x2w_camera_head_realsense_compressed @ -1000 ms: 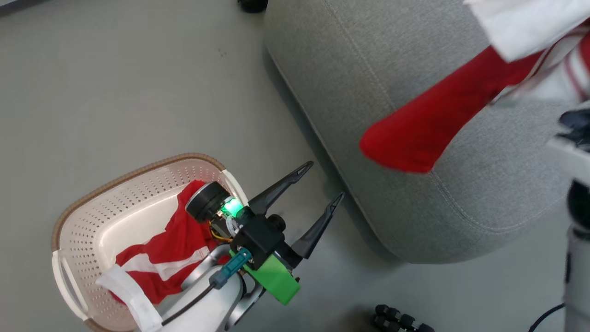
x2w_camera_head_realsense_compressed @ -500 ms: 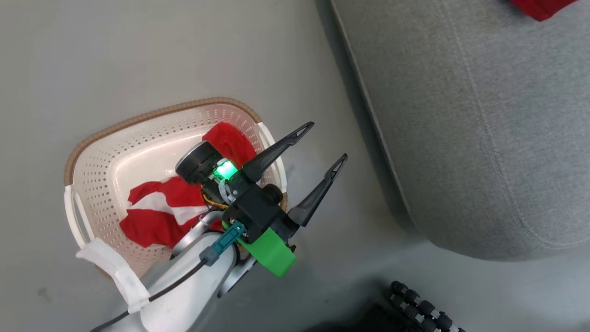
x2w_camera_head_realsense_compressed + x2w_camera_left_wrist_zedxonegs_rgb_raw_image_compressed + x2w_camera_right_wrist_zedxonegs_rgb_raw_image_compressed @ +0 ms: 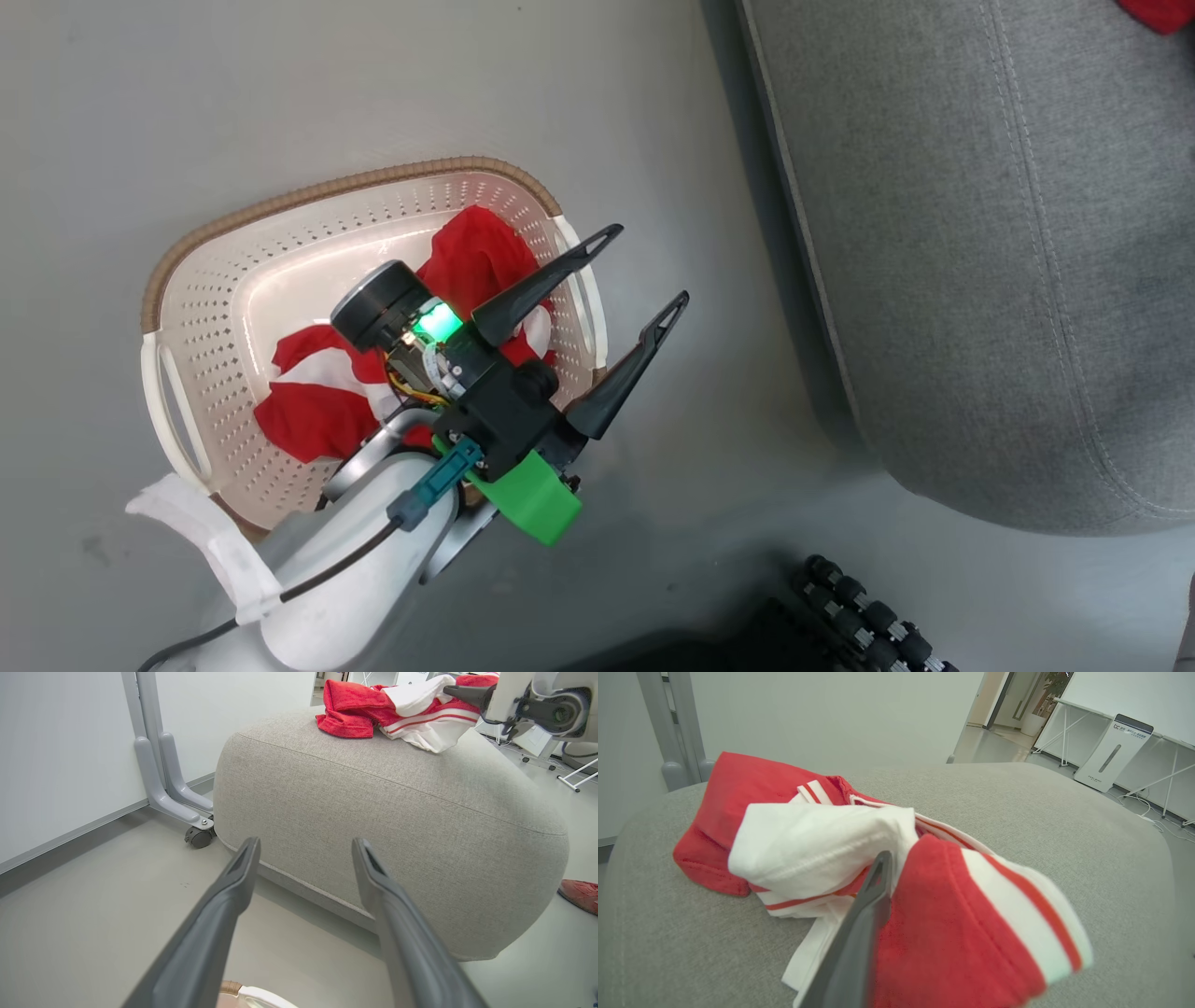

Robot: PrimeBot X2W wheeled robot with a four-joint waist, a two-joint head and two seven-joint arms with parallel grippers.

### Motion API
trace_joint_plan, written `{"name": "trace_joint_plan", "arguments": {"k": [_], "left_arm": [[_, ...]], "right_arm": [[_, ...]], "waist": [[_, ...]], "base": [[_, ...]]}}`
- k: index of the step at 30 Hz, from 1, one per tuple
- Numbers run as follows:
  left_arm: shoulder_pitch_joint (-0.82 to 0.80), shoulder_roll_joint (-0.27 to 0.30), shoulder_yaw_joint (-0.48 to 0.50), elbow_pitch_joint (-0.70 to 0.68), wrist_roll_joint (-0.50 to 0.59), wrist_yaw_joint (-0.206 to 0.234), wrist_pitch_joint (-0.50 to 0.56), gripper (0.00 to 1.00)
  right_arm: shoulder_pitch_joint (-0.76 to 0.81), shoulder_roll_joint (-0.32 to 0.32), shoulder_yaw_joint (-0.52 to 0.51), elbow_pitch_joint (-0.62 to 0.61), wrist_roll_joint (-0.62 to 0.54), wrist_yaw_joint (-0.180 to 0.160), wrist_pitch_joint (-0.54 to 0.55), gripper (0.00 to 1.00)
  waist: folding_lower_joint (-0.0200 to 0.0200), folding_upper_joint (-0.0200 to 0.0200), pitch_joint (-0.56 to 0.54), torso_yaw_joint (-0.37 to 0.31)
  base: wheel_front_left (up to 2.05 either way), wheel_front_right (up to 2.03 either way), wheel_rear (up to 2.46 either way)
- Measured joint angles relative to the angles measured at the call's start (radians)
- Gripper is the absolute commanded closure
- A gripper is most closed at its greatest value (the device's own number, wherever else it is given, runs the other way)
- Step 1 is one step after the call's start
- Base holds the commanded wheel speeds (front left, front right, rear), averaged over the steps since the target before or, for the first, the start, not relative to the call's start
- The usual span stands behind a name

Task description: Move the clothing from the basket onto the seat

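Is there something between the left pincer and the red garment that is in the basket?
Nothing visible. The open left pincer hangs over the rim of the basket, and the red garment lies uncovered inside, just below.

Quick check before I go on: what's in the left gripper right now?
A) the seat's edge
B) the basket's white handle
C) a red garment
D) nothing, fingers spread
D: the left gripper has its fingers apart with nothing between them, above the side of the laundry basket, and a red garment lies in that basket.
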Motion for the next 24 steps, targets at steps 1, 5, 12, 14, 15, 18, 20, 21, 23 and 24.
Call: {"name": "trace_joint_plan", "arguments": {"k": [1, 5, 12, 14, 15, 18, 20, 21, 23, 24], "left_arm": [[0.006, -0.001, 0.012, -0.004, 0.001, 0.001, 0.0, 0.0], [0.04, -0.018, 0.047, -0.027, 0.016, 0.012, 0.0, 0.0], [0.149, -0.094, 0.128, -0.046, 0.024, 0.03, 0.0, 0.0], [0.186, -0.12, 0.155, -0.038, 0.024, 0.033, 0.0, 0.0], [0.2, -0.132, 0.168, -0.034, 0.024, 0.034, 0.0, 0.0], [0.251, -0.17, 0.219, -0.018, 0.018, 0.035, 0.0, 0.0], [0.288, -0.19, 0.264, -0.003, 0.013, 0.042, 0.0, 0.0], [0.308, -0.2, 0.288, 0.006, 0.006, 0.044, 0.0, 0.0], [0.344, -0.213, 0.329, 0.017, 0.001, 0.051, 0.0, 0.0], [0.363, -0.217, 0.352, 0.021, 0.0, 0.053, 0.0, 0.0]], "right_arm": [[0.014, 0.012, -0.005, -0.004, -0.001, 0.0, 0.0, 0.0], [0.078, 0.04, -0.022, -0.043, -0.01, 0.0, 0.0, 0.0], [0.263, 0.047, 0.092, -0.1, 0.028, 0.0, 0.0, 0.0], [0.317, 0.048, 0.158, -0.125, 0.044, 0.0, 0.0, 0.0], [0.335, 0.048, 0.184, -0.135, 0.051, 0.0, 0.0, 0.0], [0.387, 0.049, 0.274, -0.174, 0.051, 0.0, 0.0, 0.0], [0.419, 0.049, 0.328, -0.189, 0.055, 0.0, 0.0, 0.0], [0.433, 0.049, 0.355, -0.193, 0.057, 0.0, 0.0, 0.0], [0.457, 0.049, 0.402, -0.203, 0.051, 0.0, 0.0, 0.0], [0.469, 0.049, 0.43, -0.211, 0.044, 0.0, 0.0, 0.0]], "waist": [[0.0, 0.0, -0.007, -0.002], [0.0, 0.0, -0.041, -0.009], [-0.0001, 0.0, -0.146, -0.002], [-0.0001, 0.0, -0.185, 0.006], [-0.0001, 0.0, -0.201, 0.01], [-0.0002, 0.0, -0.258, 0.028], [-0.0002, 0.0, -0.3, 0.046], [-0.0002, 0.0, -0.32, 0.056], [-0.0002, 0.0, -0.358, 0.076], [-0.0002, 0.0, -0.378, 0.088]], "base": [[0.0, 0.0, 0.0], [0.0, 0.0, 0.0], [0.0, 0.0, 0.0], [0.0, 0.0, 0.0], [0.0, 0.0, 0.0], [0.0, 0.0, 0.0], [0.0, 0.0, 0.0], [0.0, 0.0, 0.0], [0.0, 0.0, 0.0], [0.0, 0.0, 0.0]]}}
